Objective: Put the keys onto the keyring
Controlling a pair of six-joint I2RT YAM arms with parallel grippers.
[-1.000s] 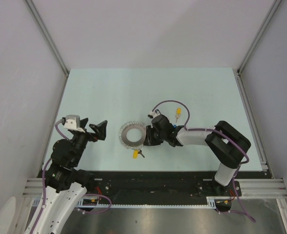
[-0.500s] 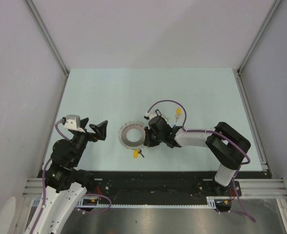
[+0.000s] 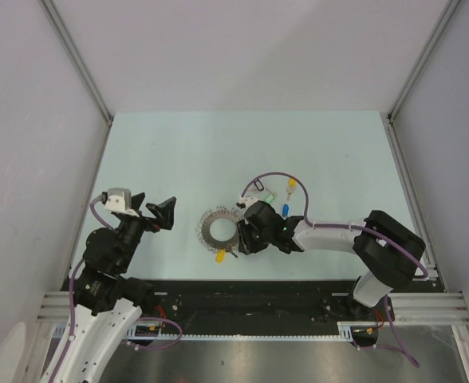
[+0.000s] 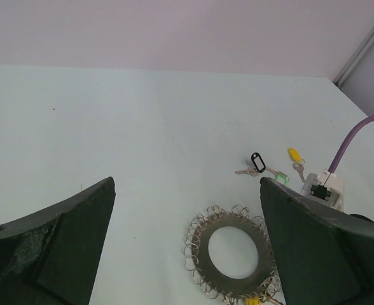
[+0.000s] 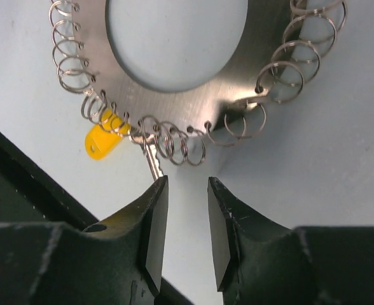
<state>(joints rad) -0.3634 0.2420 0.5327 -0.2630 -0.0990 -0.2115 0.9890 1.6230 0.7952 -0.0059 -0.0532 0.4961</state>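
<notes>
Black left jaws are hanging wide apart at the near left of the counter (image 3: 179, 152), gripping nothing, exactly as they were a second ago. That arm is sitting this one out.

Moving right, the keyring (image 3: 209, 230) is lying flat mid-counter, nudged a touch toward the near edge since a second back. At its near rim the yellow-headed key (image 5: 104, 141) is lying with its blade poking through the wire coils, tip pointing at the right arm.

Here is the change. The right jaws, pinched shut half a second ago beside the ring's right side, are now sitting at the near rim and parting. It is a narrow gap with nothing in it, and the key's tip is just touching the left finger. The hole in the key's head is showing bare, so I'm judging this key tangled in the coils, not properly hung.

Farther right, uncovered now the arm has swung away, the green key (image 3: 270, 194), blue key (image 3: 285, 210), second yellow key (image 3: 290, 186) and black-headed key (image 4: 257, 161) are waiting loose.
</notes>
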